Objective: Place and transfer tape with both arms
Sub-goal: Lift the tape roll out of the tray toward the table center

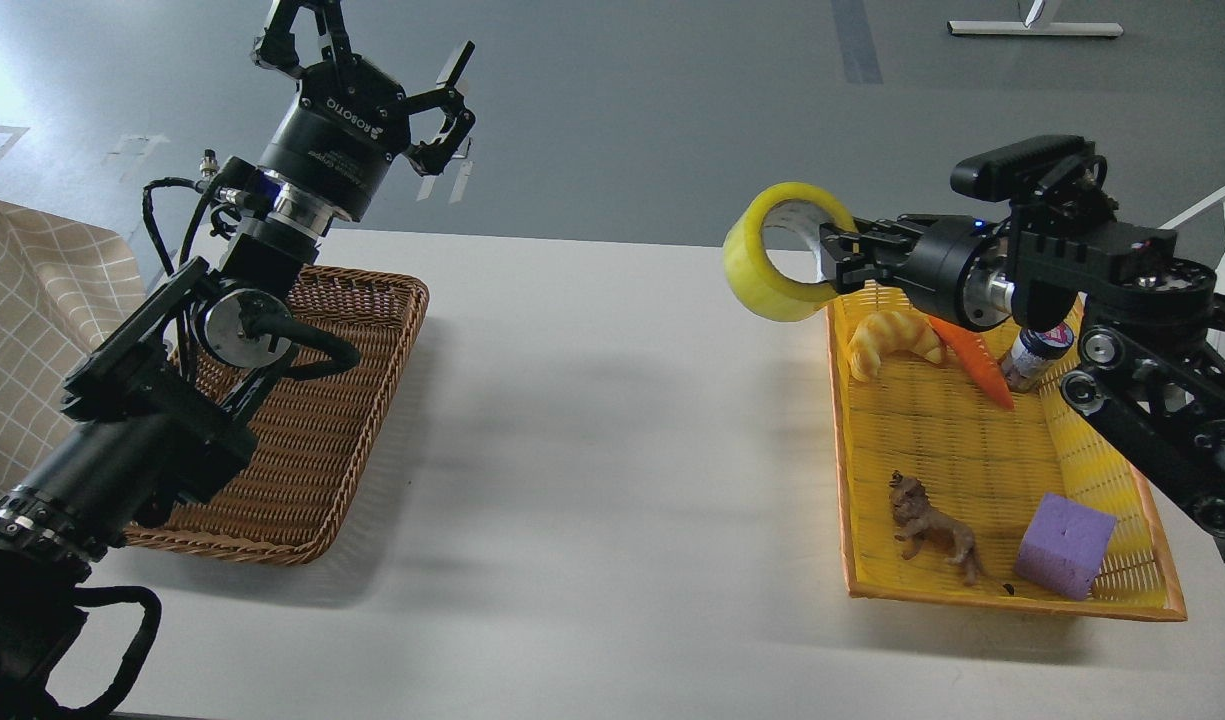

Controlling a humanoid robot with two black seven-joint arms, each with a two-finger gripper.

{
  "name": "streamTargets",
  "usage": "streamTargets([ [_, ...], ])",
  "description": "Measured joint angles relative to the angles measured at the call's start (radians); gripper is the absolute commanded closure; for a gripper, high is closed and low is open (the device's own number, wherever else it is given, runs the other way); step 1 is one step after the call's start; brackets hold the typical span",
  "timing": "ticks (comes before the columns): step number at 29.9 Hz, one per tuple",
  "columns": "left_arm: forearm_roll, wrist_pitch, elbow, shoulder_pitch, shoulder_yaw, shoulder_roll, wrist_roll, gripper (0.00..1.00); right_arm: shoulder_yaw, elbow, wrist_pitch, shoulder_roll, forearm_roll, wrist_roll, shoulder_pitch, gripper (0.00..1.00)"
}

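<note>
Right gripper (834,258) clamps the tape (780,252) — lifted over table (612,400); left gripper (372,50) spread

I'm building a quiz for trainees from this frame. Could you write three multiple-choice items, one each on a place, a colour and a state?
1. Where is the toy lion?
A. yellow tray
B. wicker basket
C. bare table

2. What colour is the foam block?
A. green
B. purple
C. red

3. What is the state of the tape?
A. lying in the tray
B. resting on the table
C. held in the air by the right gripper

Answers:
1 A, it stands in the tray's near end.
2 B, its faces are purple.
3 C, the fingers clamp its wall above the table; the left gripper is open and empty.
</note>
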Motion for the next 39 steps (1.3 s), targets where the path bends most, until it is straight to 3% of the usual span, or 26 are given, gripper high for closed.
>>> streamTargets([
  [16,0.0,0.0,0.0,-0.001,0.0,-0.006,-0.001,0.02,-0.215,-0.237,0.0,0.272,0.003,0.001,0.082,1.0],
  [39,0.0,0.0,0.0,0.002,0.001,-0.006,-0.001,0.02,-0.289,-0.381,0.0,0.404,0.009,0.004,0.074,0.98],
])
